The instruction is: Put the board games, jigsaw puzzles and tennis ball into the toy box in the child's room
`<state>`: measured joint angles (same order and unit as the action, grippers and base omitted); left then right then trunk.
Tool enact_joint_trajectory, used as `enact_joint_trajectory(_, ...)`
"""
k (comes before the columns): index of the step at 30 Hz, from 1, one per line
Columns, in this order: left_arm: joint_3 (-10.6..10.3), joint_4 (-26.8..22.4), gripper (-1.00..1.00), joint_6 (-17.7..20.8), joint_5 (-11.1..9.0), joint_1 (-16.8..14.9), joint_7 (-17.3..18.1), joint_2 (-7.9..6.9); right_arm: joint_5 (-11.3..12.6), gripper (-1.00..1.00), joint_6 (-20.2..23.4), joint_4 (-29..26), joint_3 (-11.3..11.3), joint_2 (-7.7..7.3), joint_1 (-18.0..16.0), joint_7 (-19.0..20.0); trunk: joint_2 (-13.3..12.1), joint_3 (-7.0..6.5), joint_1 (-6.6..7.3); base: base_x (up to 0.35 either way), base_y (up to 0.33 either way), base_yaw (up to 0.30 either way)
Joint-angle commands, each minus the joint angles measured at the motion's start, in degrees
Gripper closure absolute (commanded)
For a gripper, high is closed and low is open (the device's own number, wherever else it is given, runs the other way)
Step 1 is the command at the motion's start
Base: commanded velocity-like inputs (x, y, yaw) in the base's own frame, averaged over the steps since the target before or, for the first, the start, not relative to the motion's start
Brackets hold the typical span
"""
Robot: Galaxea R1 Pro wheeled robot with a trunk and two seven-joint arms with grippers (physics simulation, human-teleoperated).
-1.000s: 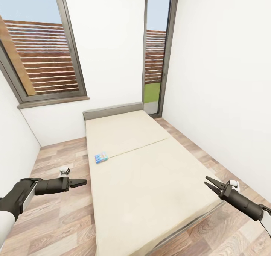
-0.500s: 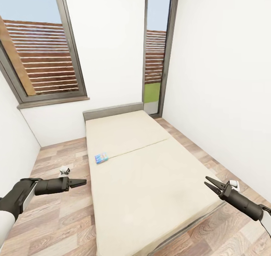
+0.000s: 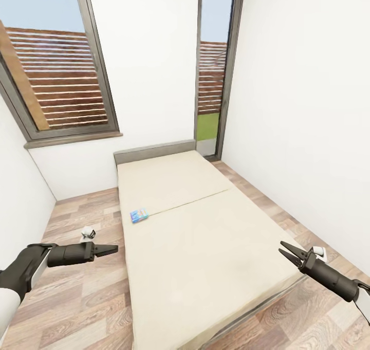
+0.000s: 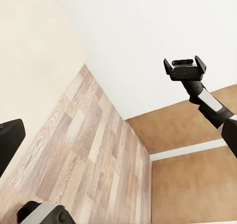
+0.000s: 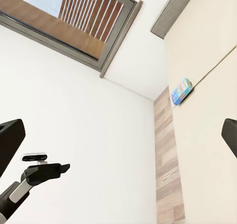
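Left gripper (image 3: 110, 249), lower left of the head view, hangs over the wood floor (image 3: 82, 298) with its fingers spread wide apart and nothing between them. Right gripper (image 3: 286, 251), lower right, is spread apart and empty at the bed's corner. Bed (image 3: 205, 247): bare beige mattress running from the bottom of the frame to the grey headboard (image 3: 154, 151). One board game (image 3: 138, 215) lies flat near the bed's left edge. Two windows (image 3: 56, 77) break the white walls. Right wrist view: the game (image 5: 180, 91) at the mattress edge and the left gripper (image 5: 47, 172).
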<state>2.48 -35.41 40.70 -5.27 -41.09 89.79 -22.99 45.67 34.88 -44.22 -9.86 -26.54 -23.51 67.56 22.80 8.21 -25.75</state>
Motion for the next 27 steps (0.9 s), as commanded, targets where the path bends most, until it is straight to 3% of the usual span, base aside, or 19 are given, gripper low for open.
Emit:
enact_joint_trajectory(1, 0.0, 0.0, -1.0, 0.6, 0.0, 0.0, 0.2, -0.02, 0.3, -1.0, 0.5, 0.0, 0.0, -0.01, 0.0, 0.0, 0.1, 0.12, -0.03, -0.004, 0.001, 0.0)
enact_joint_trajectory(13, 0.0, 0.0, -1.0, 0.6, 0.0, 0.0, 0.2, -0.01, 0.3, -1.0, 0.5, 0.0, 0.0, -0.07, 0.0, 0.1, 0.1, 0.12, -0.03, -0.008, 0.022, 0.0)
enact_joint_trajectory(27, 0.0, 0.0, -1.0, 0.6, 0.0, 0.0, 0.2, -0.03, 0.3, -1.0, 0.5, 0.0, 0.0, -0.09, 0.0, 0.1, 0.1, -0.23, -0.03, -0.071, 0.215, -0.076)
